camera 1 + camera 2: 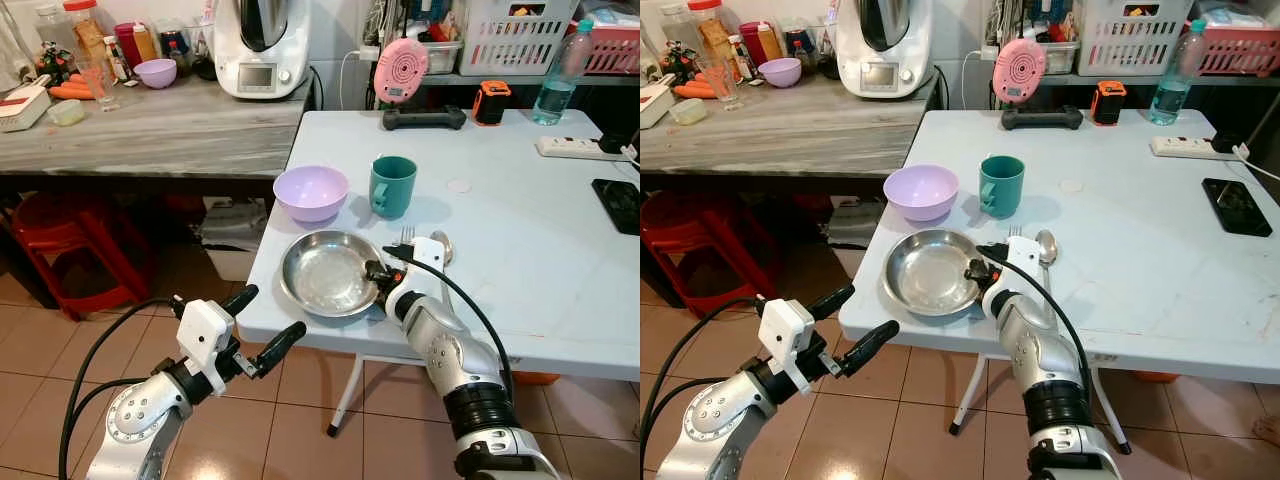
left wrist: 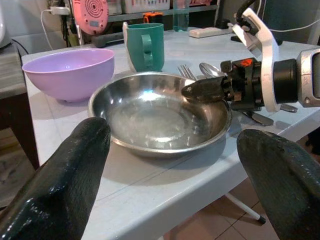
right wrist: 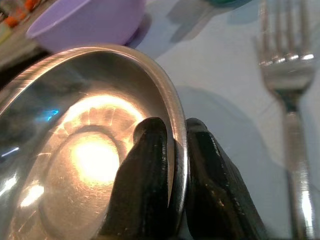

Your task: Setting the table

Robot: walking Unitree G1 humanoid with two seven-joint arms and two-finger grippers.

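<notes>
White table [image 1: 520, 250] is holding bowl [image 1: 311, 192], mug [image 1: 392, 186], fork [image 3: 290, 90] and spoon [image 1: 1046, 246] while right gripper [image 1: 377, 271] is pinching the steel plate [image 1: 325, 272] rim, placing not yet done; left gripper [image 1: 262, 325] is hanging spread.

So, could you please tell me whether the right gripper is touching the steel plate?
Touching. The right wrist view shows the right gripper with its fingers pinching the steel plate rim between them.

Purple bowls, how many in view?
2. One large purple plastic bowl sits on the white table beside the teal mug; a smaller purple bowl stands on the grey counter near the bottles. Others may be hidden.
</notes>
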